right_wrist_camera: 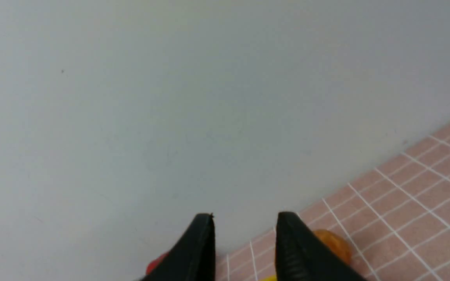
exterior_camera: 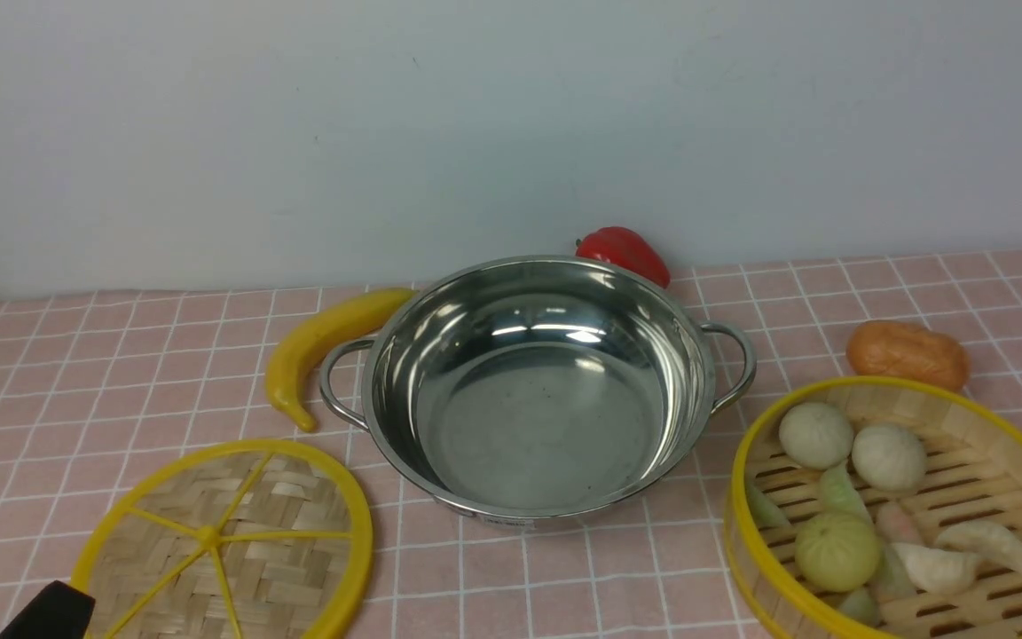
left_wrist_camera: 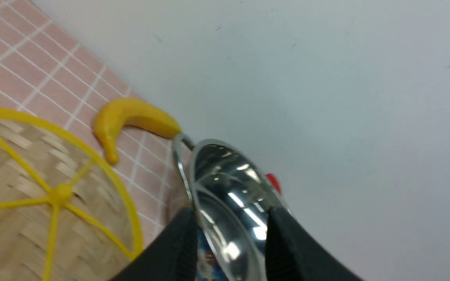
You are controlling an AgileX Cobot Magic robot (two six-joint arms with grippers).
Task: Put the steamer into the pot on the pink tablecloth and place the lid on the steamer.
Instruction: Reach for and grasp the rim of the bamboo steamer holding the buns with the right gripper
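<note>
The steel pot [exterior_camera: 538,417] stands empty in the middle of the pink tablecloth [exterior_camera: 76,382]. The steamer [exterior_camera: 972,430], holding toy buns and dumplings, sits on the cloth at the front right, apart from the pot. The lid [exterior_camera: 227,541] lies flat at the front left. A black part of my left gripper [exterior_camera: 50,611] shows at the lid's near edge. In the left wrist view the left gripper [left_wrist_camera: 231,210] is open and empty, with the lid [left_wrist_camera: 22,203] beside it and the pot [left_wrist_camera: 229,187] ahead. My right gripper [right_wrist_camera: 245,214] is open and empty. It does not show in the front view.
A yellow banana [exterior_camera: 320,342] lies against the pot's left handle. A red pepper [exterior_camera: 624,251] sits behind the pot by the grey wall. An orange bread roll [exterior_camera: 908,353] lies behind the steamer and also shows in the right wrist view [right_wrist_camera: 334,240].
</note>
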